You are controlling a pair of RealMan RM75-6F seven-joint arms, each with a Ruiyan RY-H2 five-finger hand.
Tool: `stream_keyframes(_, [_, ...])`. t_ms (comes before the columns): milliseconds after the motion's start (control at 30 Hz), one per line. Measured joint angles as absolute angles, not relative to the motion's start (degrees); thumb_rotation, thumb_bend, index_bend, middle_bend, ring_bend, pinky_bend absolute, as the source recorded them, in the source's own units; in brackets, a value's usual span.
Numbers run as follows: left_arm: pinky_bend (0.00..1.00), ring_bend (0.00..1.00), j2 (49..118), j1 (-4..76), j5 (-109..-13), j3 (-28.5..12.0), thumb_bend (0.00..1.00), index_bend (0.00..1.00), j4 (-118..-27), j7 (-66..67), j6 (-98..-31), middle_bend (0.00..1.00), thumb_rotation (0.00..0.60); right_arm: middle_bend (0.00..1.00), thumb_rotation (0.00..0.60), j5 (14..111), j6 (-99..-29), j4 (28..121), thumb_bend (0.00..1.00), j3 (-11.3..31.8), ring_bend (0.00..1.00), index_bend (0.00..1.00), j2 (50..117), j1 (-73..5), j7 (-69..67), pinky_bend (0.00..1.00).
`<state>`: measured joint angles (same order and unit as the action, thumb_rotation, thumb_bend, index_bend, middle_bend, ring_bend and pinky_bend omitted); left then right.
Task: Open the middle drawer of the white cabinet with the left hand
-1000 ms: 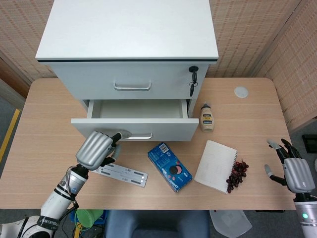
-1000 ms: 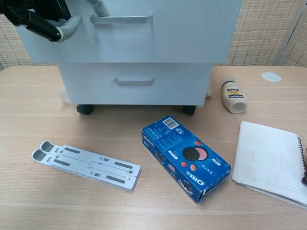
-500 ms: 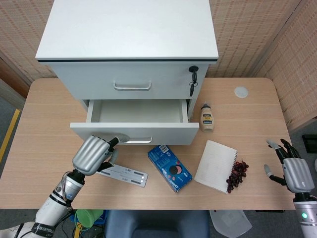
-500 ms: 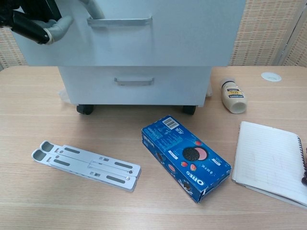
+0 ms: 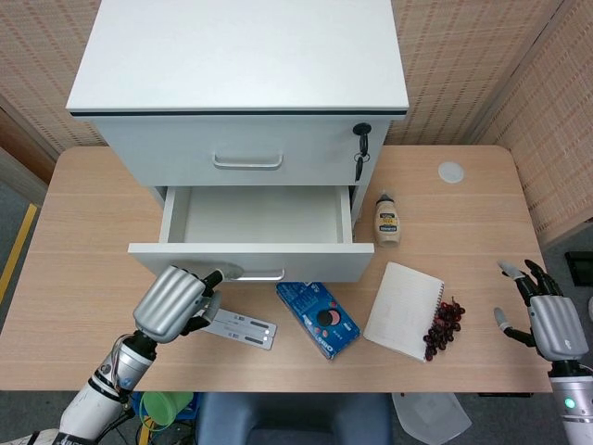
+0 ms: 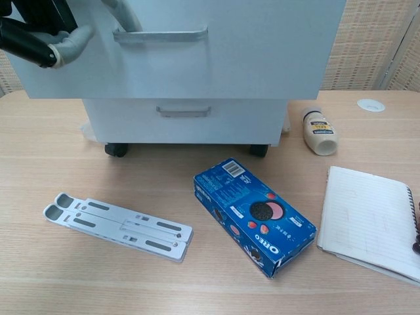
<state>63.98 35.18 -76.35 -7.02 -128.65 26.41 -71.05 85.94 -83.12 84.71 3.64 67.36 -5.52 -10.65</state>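
White cabinet (image 5: 239, 83) at the far centre of the wooden worktop (image 5: 83, 269), standing on dark castors. Its middle drawer (image 5: 250, 261) is pulled out toward the near side, showing a smooth, bare white interior; the flat front panel overhangs the worktop, with its near edge just above the far end of the blue cookie box (image 5: 317, 311). The left hand (image 5: 173, 301) (metallic grey back, dark fingers) is curled at the left end of the drawer's bar handle (image 6: 159, 33), fingers hooked on it. Between the drawer front and the worktop's near edge lie a folded, slotted metal stand (image 5: 229, 326) at left and the glossy cardboard box at centre. To the right sit a spiral notebook (image 5: 403, 310) of plain paper, dark grapes (image 5: 444, 325) touching its right edge, and a small bottle (image 5: 387, 221) lying beside the cabinet. The right hand (image 5: 545, 315) hovers near the right edge, fingers spread, holding nothing. A key (image 5: 359, 154) hangs in the top drawer's lock.
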Motion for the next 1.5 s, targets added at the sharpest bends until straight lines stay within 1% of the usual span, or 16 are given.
stream_keyframes(367, [1.00,1.00,63.66,33.08,-79.63,-5.17,0.65,0.29,-130.16,27.05,-71.51,0.95,0.600,0.24,0.600,85.98,-82.82,84.68,0.34,3.62,0.13,0.14,67.51,-5.69,-10.50,0.15])
stream_keyframes(967, [1.00,1.00,62.75,29.81,-83.98,-3.32,0.65,0.29,-131.46,26.98,-72.43,0.95,0.600,0.24,0.600,85.95,-82.34,84.76,0.34,3.70,0.13,0.14,67.78,-6.10,-10.09,0.15])
stream_keyframes(1167, [1.00,1.00,62.64,29.34,-84.81,-3.56,0.65,0.28,-131.36,26.46,-72.43,0.95,0.600,0.24,0.600,85.93,-82.42,84.68,0.34,3.67,0.13,0.14,67.88,-6.05,-10.11,0.15])
stream_keyframes(1300, [1.00,0.96,63.00,29.07,-86.00,-3.94,0.65,0.28,-130.95,25.71,-72.92,0.93,0.600,0.24,0.600,85.88,-82.52,84.64,0.34,3.65,0.13,0.14,67.86,-5.96,-10.15,0.15])
stream_keyframes(1433, [1.00,0.94,63.63,28.43,-87.98,-4.25,0.65,0.31,-130.44,25.02,-74.11,0.92,0.600,0.24,0.600,85.76,-82.42,84.48,0.34,3.63,0.13,0.14,67.94,-5.93,-10.22,0.15])
stream_keyframes(1500, [1.00,0.93,63.91,28.05,-89.00,-4.42,0.65,0.37,-130.26,24.75,-74.81,0.91,0.600,0.24,0.600,85.76,-82.32,84.37,0.34,3.61,0.13,0.14,68.00,-5.97,-10.27,0.15])
